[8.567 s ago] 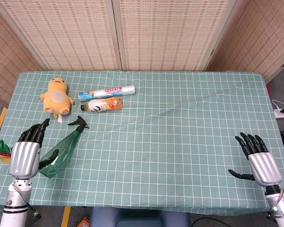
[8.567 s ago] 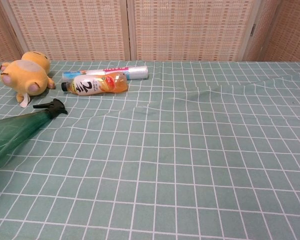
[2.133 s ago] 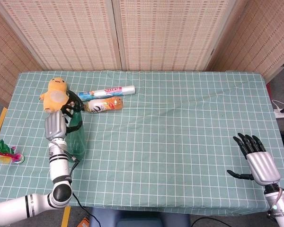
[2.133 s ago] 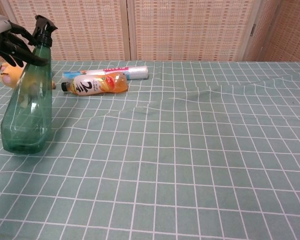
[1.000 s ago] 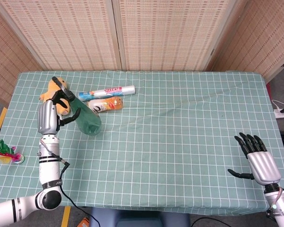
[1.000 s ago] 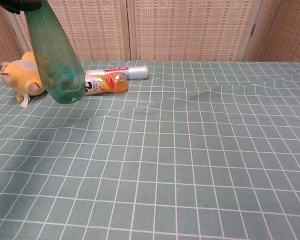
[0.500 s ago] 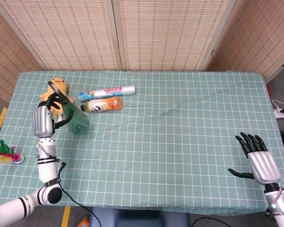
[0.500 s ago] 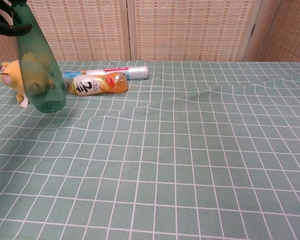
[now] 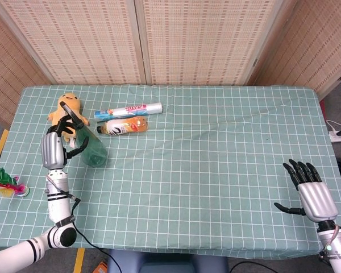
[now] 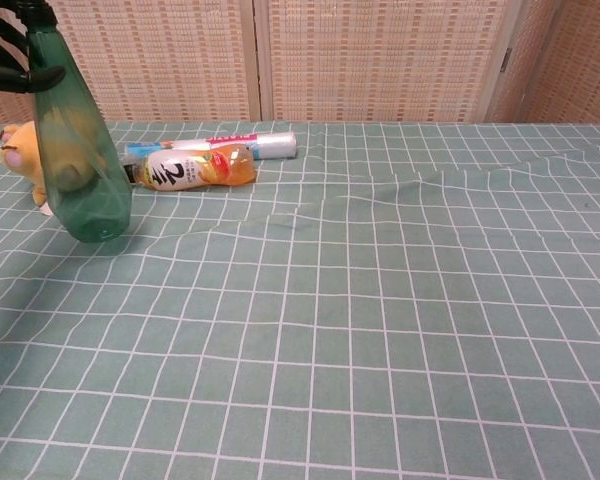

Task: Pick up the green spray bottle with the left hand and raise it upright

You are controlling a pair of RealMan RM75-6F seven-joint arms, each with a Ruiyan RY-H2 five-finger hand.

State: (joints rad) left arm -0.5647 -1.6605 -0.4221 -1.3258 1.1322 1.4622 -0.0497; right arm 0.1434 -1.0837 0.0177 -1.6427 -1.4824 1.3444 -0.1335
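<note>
- Aloft over the table's left side: green spray bottle, held clear of the checked tablecloth, near the plush toy and the lying orange drink bottle.
- Lifted already, by the look of it; slightly tilted, base leaning right, so truing upright apparently left.
- Left hand: fingers curled around the bottle's neck.
- Right hand: resting well apart, fingers spread, holding nothing.
</note>
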